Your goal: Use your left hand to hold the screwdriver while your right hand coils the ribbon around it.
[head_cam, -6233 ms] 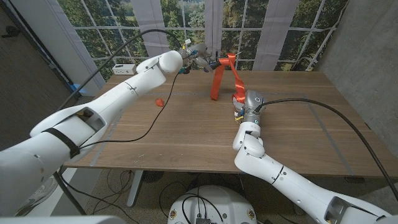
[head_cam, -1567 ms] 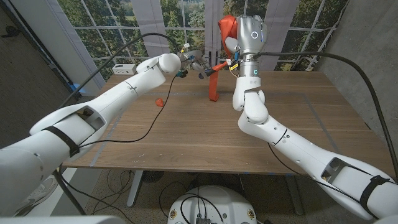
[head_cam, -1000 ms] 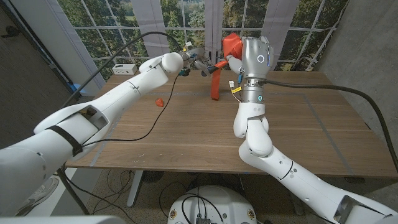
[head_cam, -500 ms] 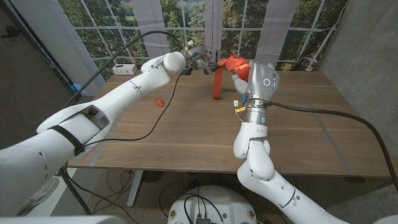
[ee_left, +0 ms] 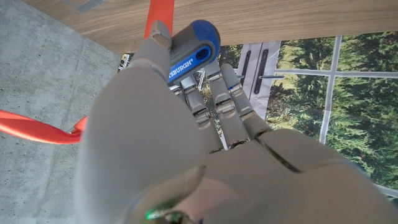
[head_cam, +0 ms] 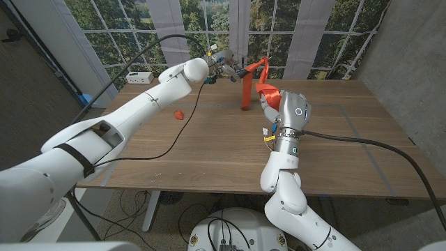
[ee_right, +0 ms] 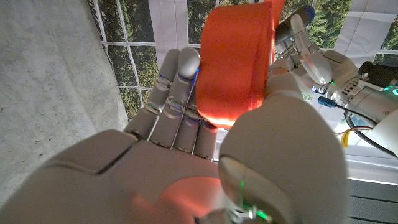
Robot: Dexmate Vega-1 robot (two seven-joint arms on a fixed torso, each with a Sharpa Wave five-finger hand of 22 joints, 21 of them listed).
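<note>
Nearest you, on the right, your right hand [head_cam: 273,103] sits above the middle of the wooden table [head_cam: 334,146], and it's holding the orange ribbon [head_cam: 261,82]; the right wrist view shows the band [ee_right: 239,62] lying across the fingers [ee_right: 177,93], pinned there by the thumb. From that grip the ribbon climbs back and to the left, up toward the screwdriver [head_cam: 235,70]. Further out on the left, a small orange scrap [head_cam: 178,114] lies on the tabletop, well apart from everything else. Now the far side: your left hand [head_cam: 221,61] is up over the table's far edge with its fingers wrapped round the screwdriver, and the left wrist view gives you the blue handle [ee_left: 191,51] clamped between thumb and fingers, ribbon [ee_left: 158,14] showing just beyond it. At the shaft the ribbon drapes over, one length dropping straight down to the table by the far edge, the other running out to your right hand. A white power strip [head_cam: 139,77] rests at the far left corner. My read: the hold is done and the ribbon is hooked over the shaft, but I can't tell how many turns are on; much ribbon hangs loose, so most of the coiling looks left to do, with the right hand circling the shaft again
</note>
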